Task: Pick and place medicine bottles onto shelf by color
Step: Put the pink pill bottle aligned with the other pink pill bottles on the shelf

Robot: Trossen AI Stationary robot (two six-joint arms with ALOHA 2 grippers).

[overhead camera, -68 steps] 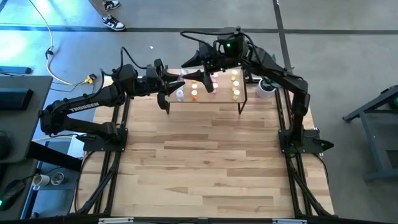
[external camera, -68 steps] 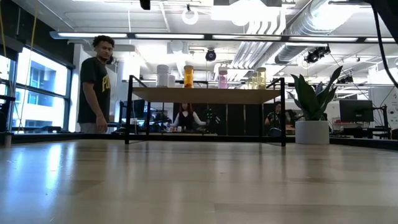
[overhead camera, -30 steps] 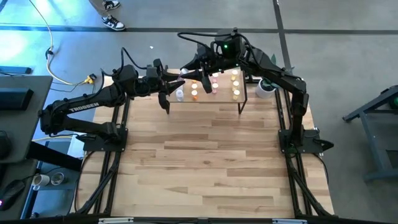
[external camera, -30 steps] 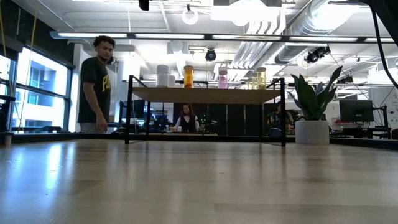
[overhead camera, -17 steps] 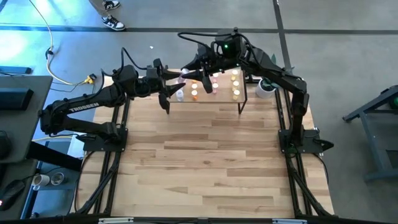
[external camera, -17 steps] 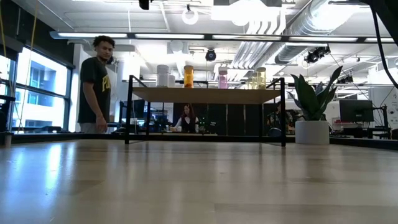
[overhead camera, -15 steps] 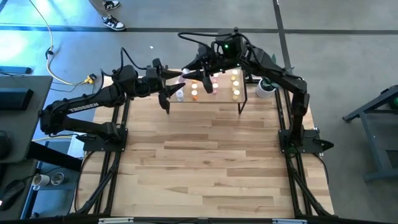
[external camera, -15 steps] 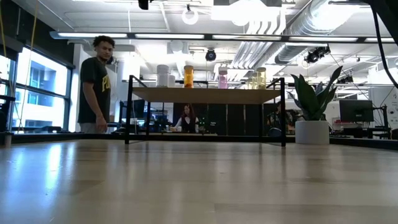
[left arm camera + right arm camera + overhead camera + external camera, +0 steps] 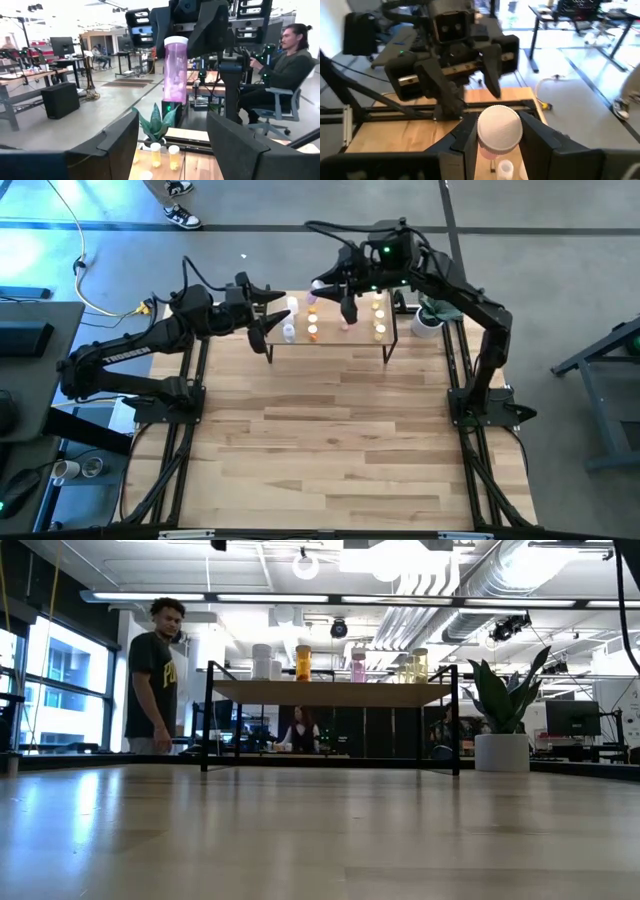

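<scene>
Our right gripper (image 9: 492, 137) clenches a purple bottle (image 9: 175, 70) above the shelf (image 9: 335, 338) (caps up, for upright placement); left gripper (image 9: 172, 145), released, waits at nine o'clock.

The high view looks straight down on the table (image 9: 330, 430); the low view looks level across it toward the shelf (image 9: 330, 692), which both share; each wrist view faces the other arm closely.

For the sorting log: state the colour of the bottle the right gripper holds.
Purple, with a white cap; the bottle in the right gripper shows best in the left wrist view.
</scene>
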